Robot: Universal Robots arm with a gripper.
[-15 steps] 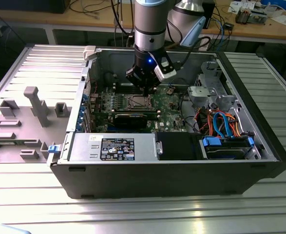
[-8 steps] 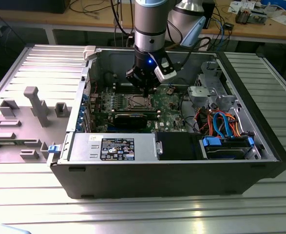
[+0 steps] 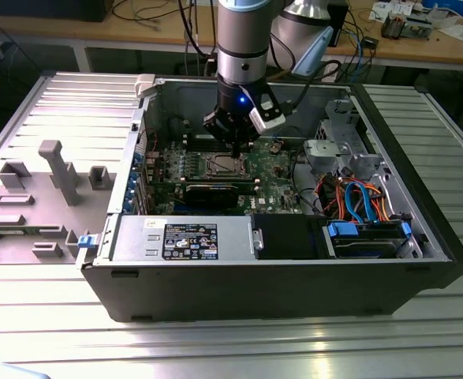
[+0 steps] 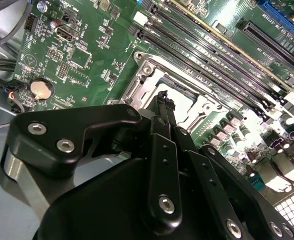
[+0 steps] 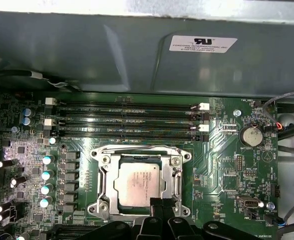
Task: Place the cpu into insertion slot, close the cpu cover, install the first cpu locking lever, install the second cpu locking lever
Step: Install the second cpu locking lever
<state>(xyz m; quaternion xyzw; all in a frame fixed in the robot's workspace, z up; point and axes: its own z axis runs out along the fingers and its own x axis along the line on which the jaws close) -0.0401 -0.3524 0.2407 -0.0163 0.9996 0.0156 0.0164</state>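
Where the black fingers (image 5: 159, 207) come together over the socket's edge, the gripper (image 4: 163, 100) looks pressed to a narrow tip with nothing pinched between, poised just above the cpu (image 5: 140, 183). That chip already sits in the insertion slot (image 5: 102, 160), its dull silver top showing through the cut-out of the cpu cover (image 5: 105, 187), which lies flat down around it. Beside the socket run the long memory slots (image 5: 126, 120) on the green motherboard (image 5: 222, 175), all inside the open computer case (image 3: 420, 237) on the ribbed metal table (image 3: 57, 332).

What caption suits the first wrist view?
Gripper poised at the edge of the cpu, seated beneath the closed cpu cover.
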